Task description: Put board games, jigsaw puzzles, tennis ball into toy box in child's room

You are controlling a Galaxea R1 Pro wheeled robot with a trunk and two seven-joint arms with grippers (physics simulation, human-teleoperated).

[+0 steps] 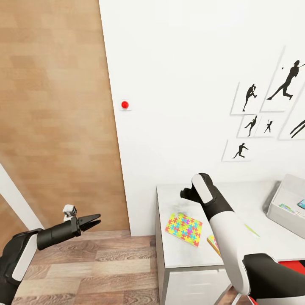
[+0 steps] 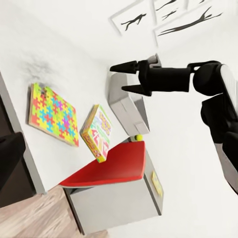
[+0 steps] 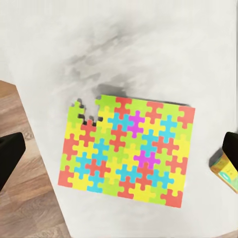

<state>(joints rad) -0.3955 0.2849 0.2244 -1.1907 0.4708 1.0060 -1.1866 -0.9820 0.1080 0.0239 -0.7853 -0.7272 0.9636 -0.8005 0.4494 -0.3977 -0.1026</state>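
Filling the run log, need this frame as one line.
phase: reaching | right tool: open, above puzzle, apart | left tool: open, empty, off table | toy box: on table, far right

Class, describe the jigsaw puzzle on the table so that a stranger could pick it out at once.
Find the white table against the picture wall. Near its left end lies the jigsaw puzzle, flat, below the right gripper. Unlike the boxed game beside it, it is a thin multicoloured sheet with pieces missing at one corner.
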